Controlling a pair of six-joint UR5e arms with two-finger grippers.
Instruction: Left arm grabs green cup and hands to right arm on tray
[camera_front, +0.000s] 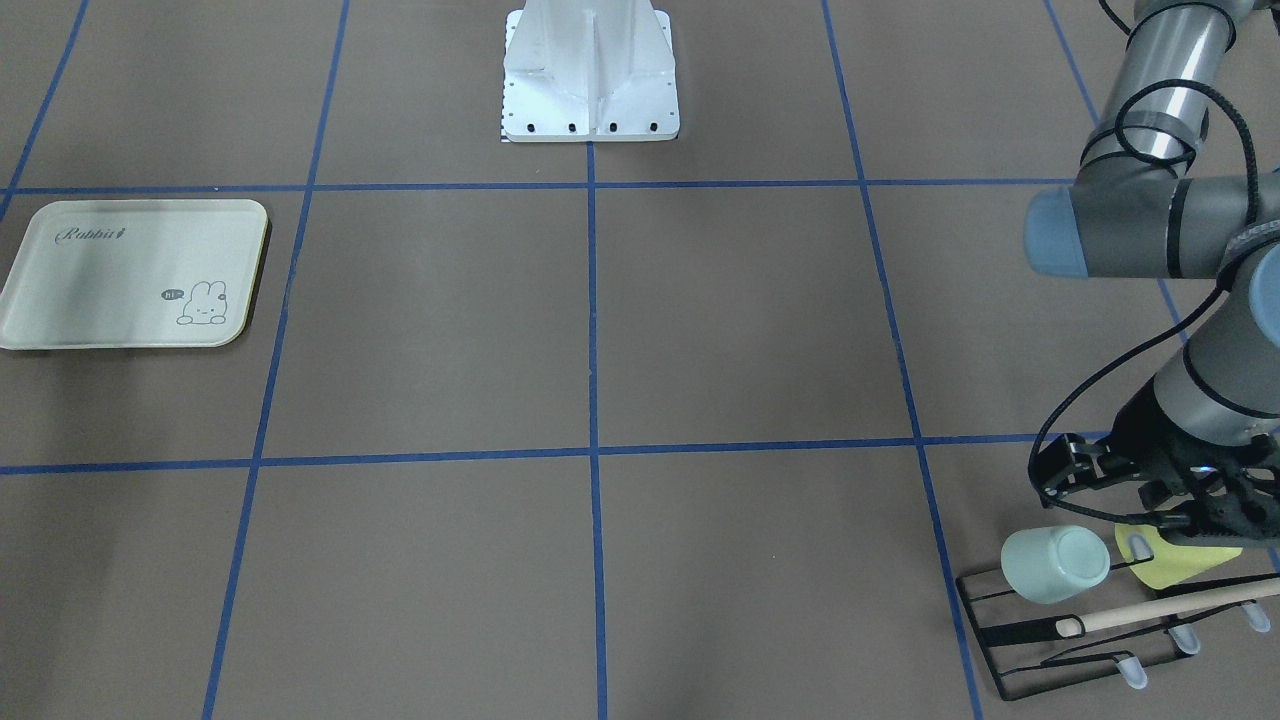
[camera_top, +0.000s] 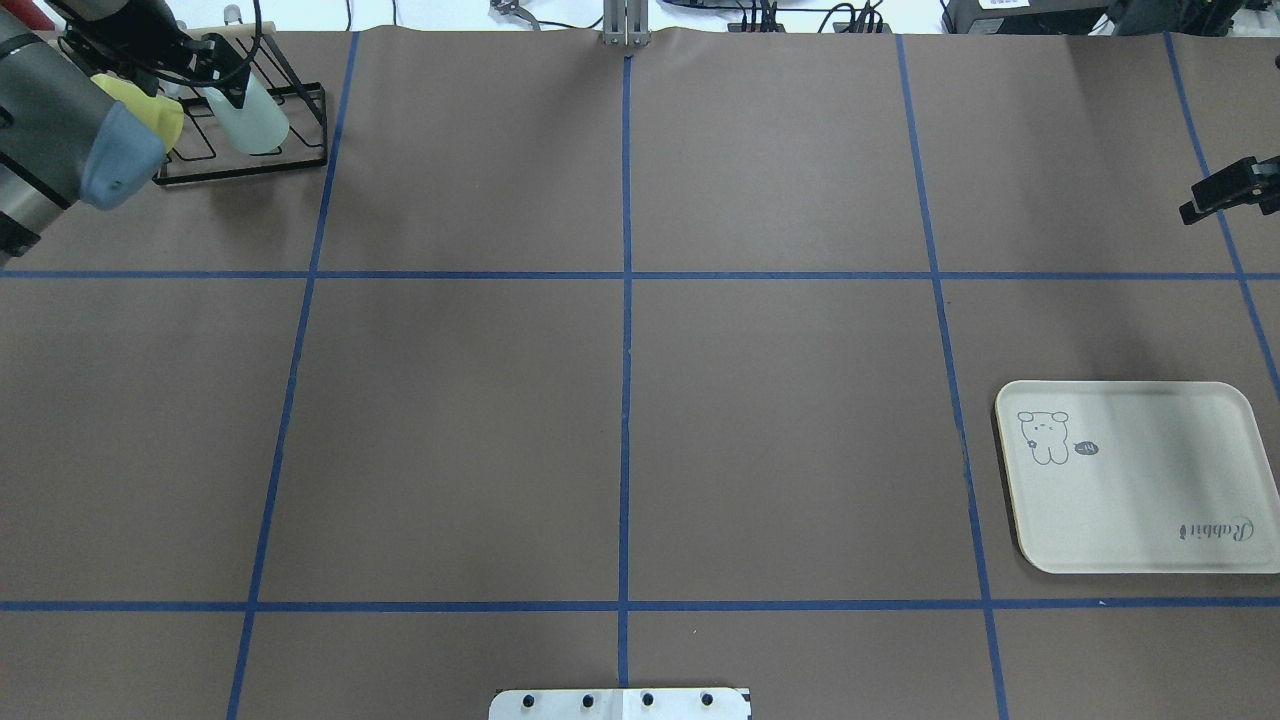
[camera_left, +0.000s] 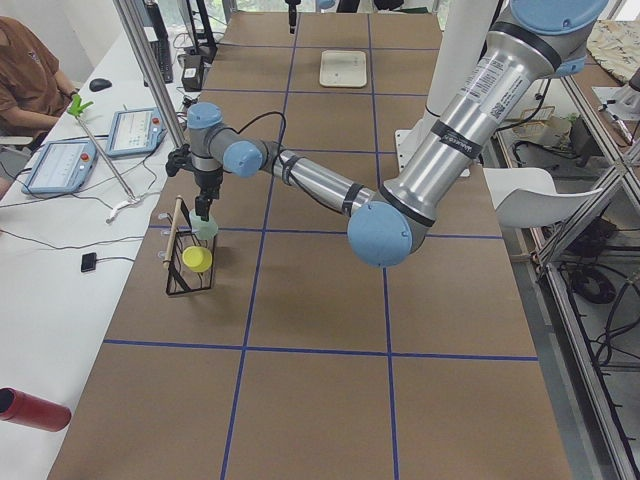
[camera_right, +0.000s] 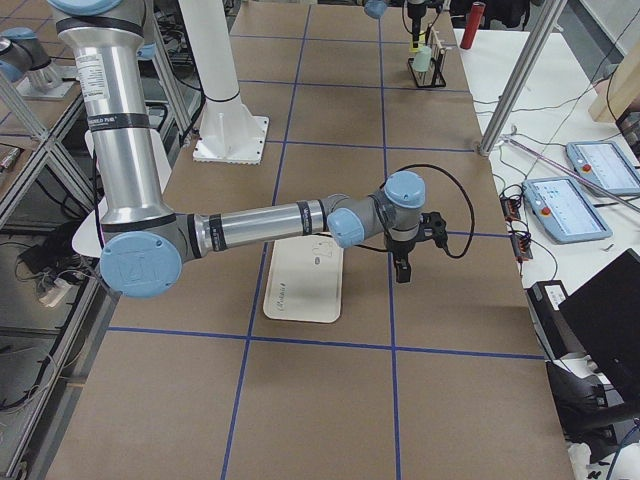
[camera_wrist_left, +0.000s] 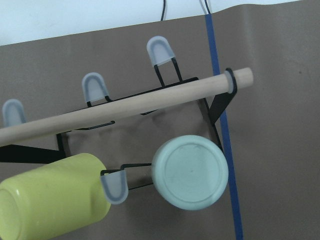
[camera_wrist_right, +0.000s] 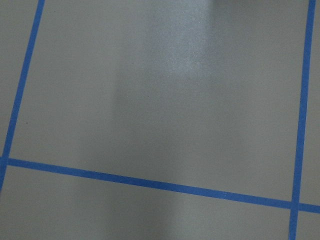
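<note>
The green cup (camera_front: 1055, 563) hangs upside down on a peg of the black wire rack (camera_front: 985, 620) at the table's far left corner. It also shows in the overhead view (camera_top: 250, 120) and, bottom up, in the left wrist view (camera_wrist_left: 190, 172). My left gripper (camera_front: 1185, 515) hovers just above the rack and the cups and looks open and empty. The cream tray (camera_top: 1140, 480) lies flat and bare on the right side. My right gripper (camera_top: 1190, 210) hangs above bare table beyond the tray, looks shut and holds nothing.
A yellow cup (camera_wrist_left: 55, 200) sits on the neighbouring peg, close beside the green one. A wooden rod (camera_wrist_left: 125, 107) runs along the rack's top. The robot's white base (camera_front: 590, 70) stands at mid-table. An operator (camera_left: 25, 70) sits at the side desk.
</note>
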